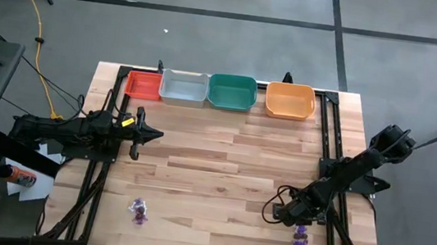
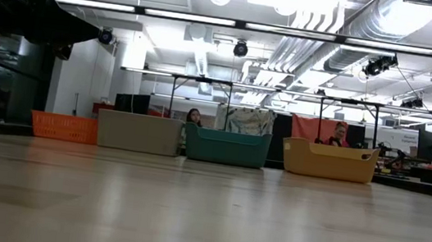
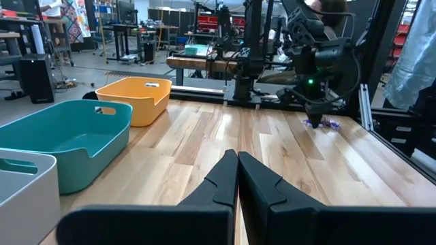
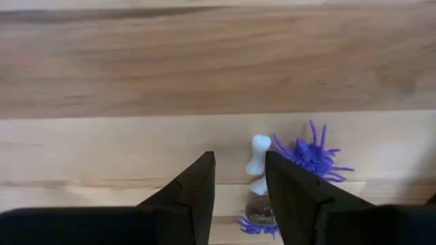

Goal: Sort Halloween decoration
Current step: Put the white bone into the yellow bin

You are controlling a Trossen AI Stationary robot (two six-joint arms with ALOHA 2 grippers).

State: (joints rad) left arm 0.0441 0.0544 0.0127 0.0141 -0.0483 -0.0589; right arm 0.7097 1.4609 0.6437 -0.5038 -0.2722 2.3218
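Two trinket clusters on worktop [image 1: 221,172] near edge: one under right gripper [image 4: 240,178], white bone [image 4: 257,165] beside purple spider [image 4: 312,155]. My jaws part-open, empty, bone off-centre; I shift sideways before closing. Left gripper [image 3: 236,178] shut, waiting near trays.

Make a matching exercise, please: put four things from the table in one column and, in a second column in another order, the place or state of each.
Things:
1. red plastic tray
2. orange plastic tray
3. left gripper
4. small white bone-shaped trinket

Places or states:
A. shut, above the bare wood, on the left side of the table
B. at the right end of the tray row
C. beside a purple spider trinket, just in front of the right gripper, which is open
D. at the left end of the tray row

Pairs: 1-D, 2-B, 3-A, 4-C
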